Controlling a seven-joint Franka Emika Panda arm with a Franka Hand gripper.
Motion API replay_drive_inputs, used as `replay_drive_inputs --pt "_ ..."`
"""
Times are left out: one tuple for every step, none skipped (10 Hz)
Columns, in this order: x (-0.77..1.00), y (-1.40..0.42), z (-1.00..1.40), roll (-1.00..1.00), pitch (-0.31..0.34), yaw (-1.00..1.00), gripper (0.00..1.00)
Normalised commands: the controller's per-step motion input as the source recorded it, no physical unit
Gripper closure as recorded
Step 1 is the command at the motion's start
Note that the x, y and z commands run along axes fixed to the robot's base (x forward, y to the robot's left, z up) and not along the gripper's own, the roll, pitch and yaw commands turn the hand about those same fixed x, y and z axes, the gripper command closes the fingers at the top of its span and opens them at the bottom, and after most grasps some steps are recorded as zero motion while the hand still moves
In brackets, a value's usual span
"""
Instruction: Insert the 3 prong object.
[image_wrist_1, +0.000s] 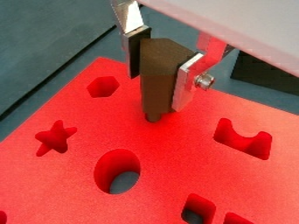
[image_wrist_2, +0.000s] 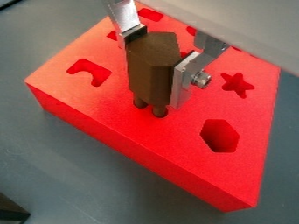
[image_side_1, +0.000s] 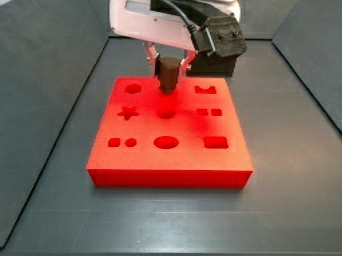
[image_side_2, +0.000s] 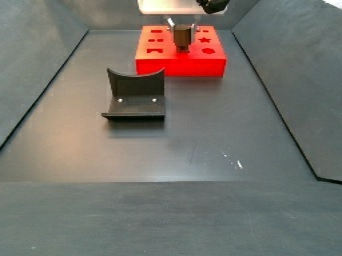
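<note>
3 prong object (image_wrist_2: 152, 74): slim dark-brown peg, upright, short prongs at its lower end touching the top of the red block (image_wrist_2: 105, 114). Claw (image_wrist_2: 162, 66) closed on the peg's sides, silver fingers (image_wrist_1: 187, 80) clamping it, over the block's far half in a side view (image_side_1: 170, 72). Block has star, hexagon, oval and other cut-outs. Dark grey bench (image_side_2: 201, 140), dark walls around. Dark grey curved holder (image_side_2: 134, 96) stands well apart from the block.

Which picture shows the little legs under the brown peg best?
A wrist view: the slim brown peg, gripped by the hand, shows its prongs touching the big red block. Another wrist view shows one prong; both side views show them too small.
</note>
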Motion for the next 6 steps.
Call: replay_drive_inputs --pt "-0.05 -0.22 -0.39 0.49 0.0 -0.03 1.0" --pt "-0.09 0.0 -0.21 0.08 -0.004 0.0 1.0" --pt "0.0 0.01 -0.26 -0.08 -0.019 0.0 1.0" --pt "0.0 0.1 -0.4 -0.31 -0.129 0.0 1.0" --pt "0.0 0.09 -0.35 -0.37 -0.15 0.06 1.0" --pt "-0.05 0.05 -0.38 -0.32 -0.154 0.08 1.0"
